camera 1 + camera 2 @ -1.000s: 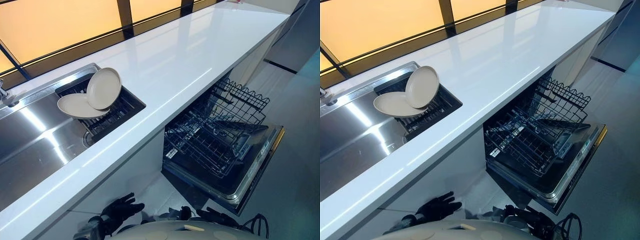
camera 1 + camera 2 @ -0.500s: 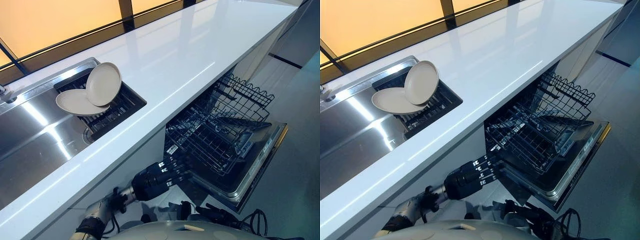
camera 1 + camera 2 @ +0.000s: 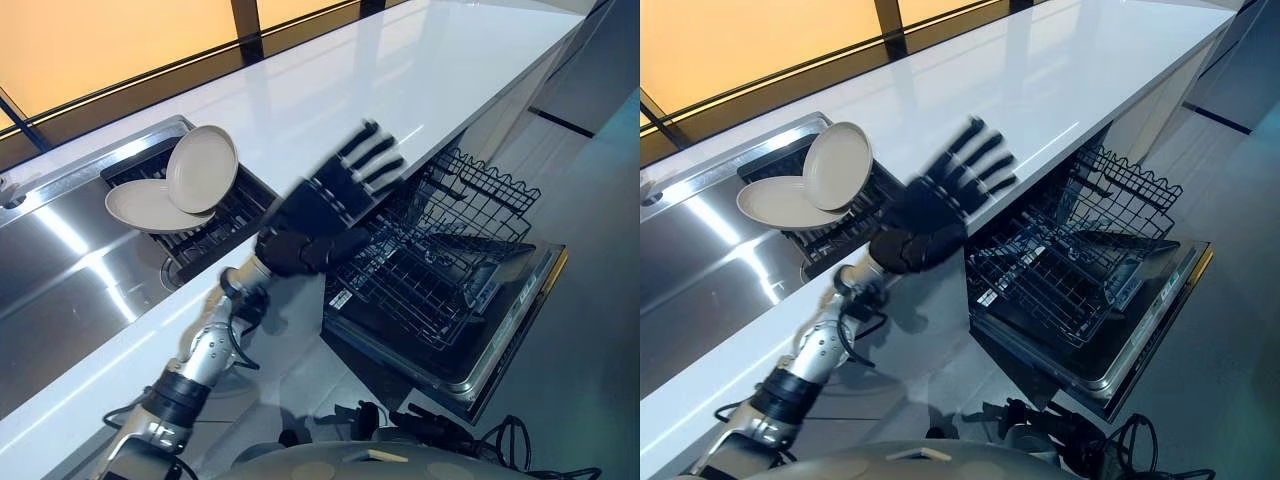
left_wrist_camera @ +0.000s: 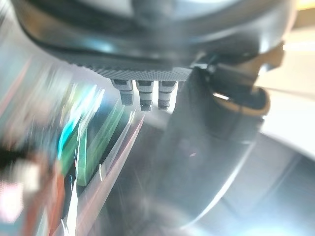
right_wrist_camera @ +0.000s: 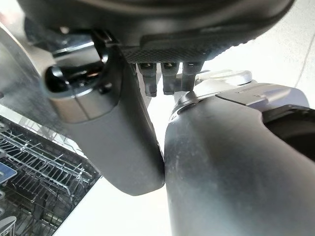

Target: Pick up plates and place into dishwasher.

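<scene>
White counter (image 3: 420, 90) runs the length of the scene, with a steel sink (image 3: 70, 270) set into its left end. Below the counter edge to the right the dishwasher (image 3: 500, 340) stands with its door dropped flat and the lower wire rack (image 3: 430, 270) drawn out over the door, so the tines are open from above — ready to take plates. Rack appears empty of dishes.

Dark drainer rack (image 3: 215, 215) sits in the right part of the sink. Two cream plates rest on it: the flat plate (image 3: 145, 205) lies face up, the tilted plate (image 3: 202, 168) leans on its far edge, propped partly over the flat one. The lean leaves its rim exposed, likely the easier one to take first.

Left hand (image 3: 330, 200) is raised over the counter front, between drainer and dishwasher, near the plates but not touching them. Fingers are spread straight, nothing held; blurred, so it is moving. Judgement: a reach toward the plates, the hand kept open to get round a rim. No plate loaded yet.

Right hand (image 5: 118, 123) appears in the right wrist view, low beside the dishwasher rack; its fingers are spread open.
</scene>
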`<state>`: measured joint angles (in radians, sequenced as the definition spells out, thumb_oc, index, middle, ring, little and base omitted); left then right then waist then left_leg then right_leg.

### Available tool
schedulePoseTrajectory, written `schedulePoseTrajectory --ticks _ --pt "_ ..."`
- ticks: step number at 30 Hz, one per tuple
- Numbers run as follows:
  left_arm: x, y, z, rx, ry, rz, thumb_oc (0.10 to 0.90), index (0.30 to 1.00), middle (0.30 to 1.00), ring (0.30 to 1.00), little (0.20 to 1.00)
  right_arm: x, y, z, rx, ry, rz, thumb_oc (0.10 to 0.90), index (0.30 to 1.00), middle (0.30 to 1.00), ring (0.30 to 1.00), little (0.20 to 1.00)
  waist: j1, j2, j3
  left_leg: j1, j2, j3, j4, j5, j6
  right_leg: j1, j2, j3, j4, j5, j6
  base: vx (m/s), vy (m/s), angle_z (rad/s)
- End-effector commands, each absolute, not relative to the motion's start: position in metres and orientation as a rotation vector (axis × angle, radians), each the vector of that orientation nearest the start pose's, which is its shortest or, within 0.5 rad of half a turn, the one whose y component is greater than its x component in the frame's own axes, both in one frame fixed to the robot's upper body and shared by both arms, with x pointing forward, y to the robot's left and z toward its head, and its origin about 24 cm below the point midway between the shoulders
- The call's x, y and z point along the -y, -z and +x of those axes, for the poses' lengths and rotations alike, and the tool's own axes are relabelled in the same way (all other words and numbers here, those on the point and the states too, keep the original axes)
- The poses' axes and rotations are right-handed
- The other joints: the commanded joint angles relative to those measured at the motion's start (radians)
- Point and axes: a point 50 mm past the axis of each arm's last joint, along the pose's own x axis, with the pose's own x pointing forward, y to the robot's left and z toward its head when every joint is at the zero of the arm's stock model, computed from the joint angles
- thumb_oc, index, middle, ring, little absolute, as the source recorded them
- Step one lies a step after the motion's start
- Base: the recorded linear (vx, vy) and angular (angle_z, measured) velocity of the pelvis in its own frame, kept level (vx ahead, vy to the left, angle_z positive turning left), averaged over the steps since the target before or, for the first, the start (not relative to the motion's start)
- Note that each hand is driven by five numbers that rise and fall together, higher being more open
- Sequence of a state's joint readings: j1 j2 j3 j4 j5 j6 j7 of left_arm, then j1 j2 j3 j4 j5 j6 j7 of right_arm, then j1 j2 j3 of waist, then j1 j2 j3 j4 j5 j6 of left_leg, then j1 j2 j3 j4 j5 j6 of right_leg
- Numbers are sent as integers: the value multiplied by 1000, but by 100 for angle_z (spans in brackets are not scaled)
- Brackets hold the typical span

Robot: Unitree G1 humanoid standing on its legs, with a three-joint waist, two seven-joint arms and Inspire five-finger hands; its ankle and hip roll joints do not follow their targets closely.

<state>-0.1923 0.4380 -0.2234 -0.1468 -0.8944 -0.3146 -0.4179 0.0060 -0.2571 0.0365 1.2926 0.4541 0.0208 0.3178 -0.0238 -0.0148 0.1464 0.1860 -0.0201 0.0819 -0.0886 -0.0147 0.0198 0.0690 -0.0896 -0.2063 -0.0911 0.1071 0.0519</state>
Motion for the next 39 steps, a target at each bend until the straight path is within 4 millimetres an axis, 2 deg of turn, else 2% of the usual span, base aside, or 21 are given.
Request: schedulePoseTrajectory --ticks 1,3,5,7,8,13,16,21,26,39 --pt "-166 -223 244 990 464 -219 800 900 900 900 900 238 165 53 -1259 185 352 800 900 900 900 900 31 47 -50 -45 -48 -70 1 -76 17 47 90 -7 118 -228 1 -8 -11 17" --pt "-171 -230 241 1026 386 -123 800 900 900 900 900 239 165 52 -1259 192 355 800 900 900 900 900 35 47 -53 -45 -50 -75 1 -74 18 48 91 -9 120 -231 -1 -8 -7 17" --pt "-180 -243 238 1097 192 118 800 900 900 900 900 239 166 52 -1260 195 351 800 900 900 900 900 42 48 -61 -45 -53 -84 1 -72 18 51 91 -14 120 -235 -5 -16 -5 19" --pt "-187 -249 239 1106 101 233 800 900 900 900 900 239 165 53 -1258 197 349 800 900 900 900 900 43 50 -64 -46 -54 -86 1 -71 17 52 91 -16 120 -237 -6 -17 5 15" --pt "-196 -254 242 1105 -18 378 800 900 900 900 900 240 165 54 -1257 198 345 800 900 900 900 900 44 53 -68 -46 -55 -86 1 -69 16 53 93 -15 118 -238 -7 -20 12 12" --pt "-231 -270 255 1031 -230 664 800 900 900 900 900 243 164 55 -1263 198 330 800 900 900 900 900 42 61 -78 -48 -54 -78 1 -63 9 57 96 -12 109 -235 -7 -6 6 4" --pt "-263 -281 266 897 -318 803 800 900 900 900 900 249 163 56 -1271 210 314 800 900 900 900 900 37 72 -82 -49 -52 -68 1 -59 2 58 98 -7 103 -232 -6 2 46 -2" --pt "-293 -285 279 705 -367 937 800 900 900 900 900 256 161 58 -1280 228 295 800 900 900 900 900 27 86 -80 -45 -52 -59 1 -55 2 61 100 8 95 -224 -3 12 54 -2" --pt "-313 -285 288 553 -374 1012 800 900 900 900 900 260 159 58 -1275 251 323 800 900 900 900 900 16 91 -79 -42 -53 -48 1 -54 3 59 102 26 89 -217 3 26 51 -5" --pt "-354 -284 305 296 -472 999 800 900 900 900 900 264 158 55 -1261 285 351 800 900 900 900 900 -23 105 -71 -36 -71 -18 3 -61 23 32 89 63 106 -200 28 31 45 -7"
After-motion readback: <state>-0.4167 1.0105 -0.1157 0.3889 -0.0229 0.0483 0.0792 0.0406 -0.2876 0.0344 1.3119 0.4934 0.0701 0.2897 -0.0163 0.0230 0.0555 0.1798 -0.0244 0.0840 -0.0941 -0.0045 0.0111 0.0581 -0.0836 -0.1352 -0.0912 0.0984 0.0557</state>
